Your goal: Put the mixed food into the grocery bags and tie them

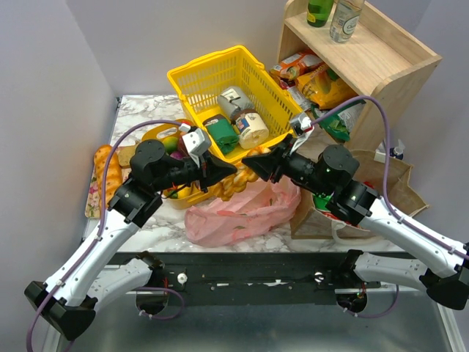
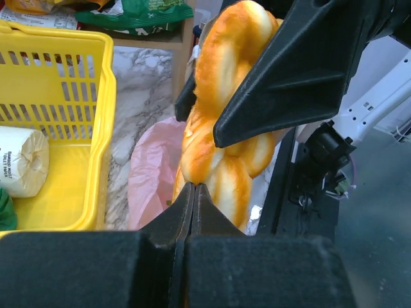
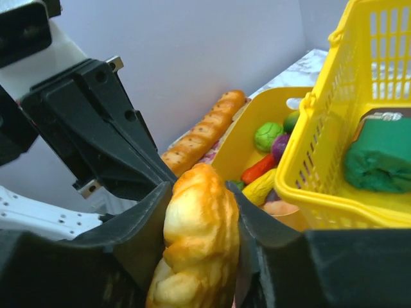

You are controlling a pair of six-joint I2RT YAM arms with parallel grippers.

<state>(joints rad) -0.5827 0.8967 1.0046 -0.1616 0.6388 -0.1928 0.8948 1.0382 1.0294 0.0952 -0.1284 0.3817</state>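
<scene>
Golden braided loaf (image 3: 199, 244) gripped above the pink bag (image 1: 234, 213)
Both arms reach inward; right pincer (image 3: 199, 192) pinches the loaf; left pincer (image 2: 194, 189) pressed together at its end; bag lies on the desk (image 1: 143, 108)

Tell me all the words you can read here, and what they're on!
"TOILET", perhaps: small print on the white roll in the yellow basket; the rest is too small to read.
Too small to read: labels on the grey tin and the bottles.
Blurred: print on the green packet.
</scene>
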